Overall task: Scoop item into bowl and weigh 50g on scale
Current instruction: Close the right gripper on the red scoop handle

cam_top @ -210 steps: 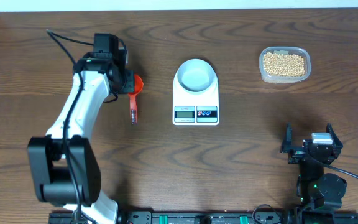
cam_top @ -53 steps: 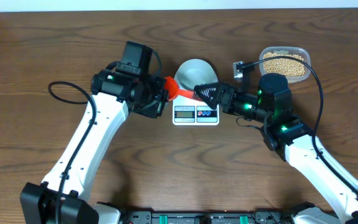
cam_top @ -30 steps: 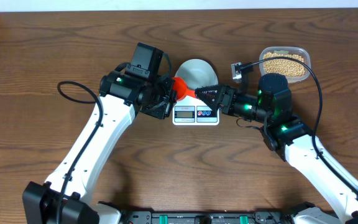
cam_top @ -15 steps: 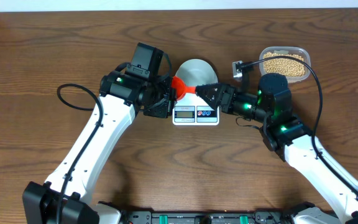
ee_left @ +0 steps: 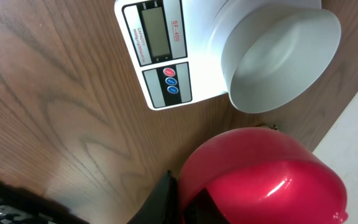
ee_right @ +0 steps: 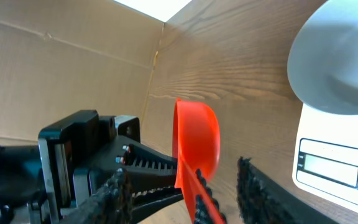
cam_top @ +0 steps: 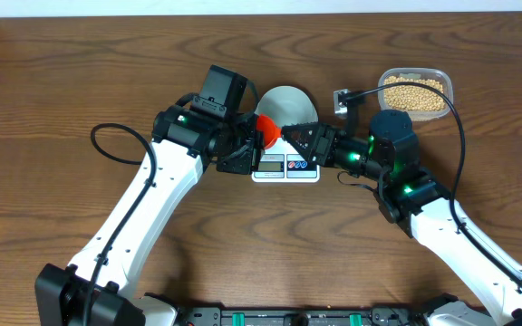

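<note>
A robotics lab bench, seen from my remote operator's feed: the left arm [cam_top: 125, 213] and the right arm [cam_top: 460, 235], both white and black, rise from the near edge of a wood-grain table [cam_top: 43, 91], beside a black rail [cam_top: 270, 317] with green fittings. Cables fixed to the arms loop above the tabletop. A cardboard panel [ee_right: 61, 81] stands at the table's edge, and a kitchen scale [cam_top: 285, 166] sits mid-table.

- Scoop [ee_left: 266, 168]: glossy red-orange.
- Bowl [cam_top: 285, 101]: pale bluish-white.
- Scale [ee_left: 166, 68]: white, with a grey display and red and blue buttons.
- Beans [cam_top: 413, 92]: pale tan.
- Tabletop [cam_top: 62, 91]: brown wood grain.
</note>
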`<state>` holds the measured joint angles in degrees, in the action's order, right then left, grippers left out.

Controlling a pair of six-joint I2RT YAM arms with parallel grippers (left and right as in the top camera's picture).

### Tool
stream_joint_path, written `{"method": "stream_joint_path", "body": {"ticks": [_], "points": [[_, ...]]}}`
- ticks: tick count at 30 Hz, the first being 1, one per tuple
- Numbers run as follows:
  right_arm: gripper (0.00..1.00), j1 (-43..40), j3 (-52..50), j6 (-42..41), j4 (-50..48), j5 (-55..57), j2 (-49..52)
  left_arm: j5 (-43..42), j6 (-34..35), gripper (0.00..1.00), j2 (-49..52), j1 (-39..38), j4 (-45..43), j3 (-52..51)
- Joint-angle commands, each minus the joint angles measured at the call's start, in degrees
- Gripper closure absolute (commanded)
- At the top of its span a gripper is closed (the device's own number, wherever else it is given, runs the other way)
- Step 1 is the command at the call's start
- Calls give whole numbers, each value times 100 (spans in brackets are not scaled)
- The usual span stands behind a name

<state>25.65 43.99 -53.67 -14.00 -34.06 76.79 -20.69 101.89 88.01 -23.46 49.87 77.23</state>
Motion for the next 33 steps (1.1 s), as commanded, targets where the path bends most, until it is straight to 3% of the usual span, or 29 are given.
{"method": "stream_joint_path", "body": {"ticks": [1,11,33], "points": [[53,33,96,57,-15,57,37,37,90,93,-66,-2,15,-39],[68,33,96,55,-15,101,37,35,90,93,-66,-4,15,-42],[83,33,96,55,-15,227,37,35,87,93,-66,-4,15,-42]]}}
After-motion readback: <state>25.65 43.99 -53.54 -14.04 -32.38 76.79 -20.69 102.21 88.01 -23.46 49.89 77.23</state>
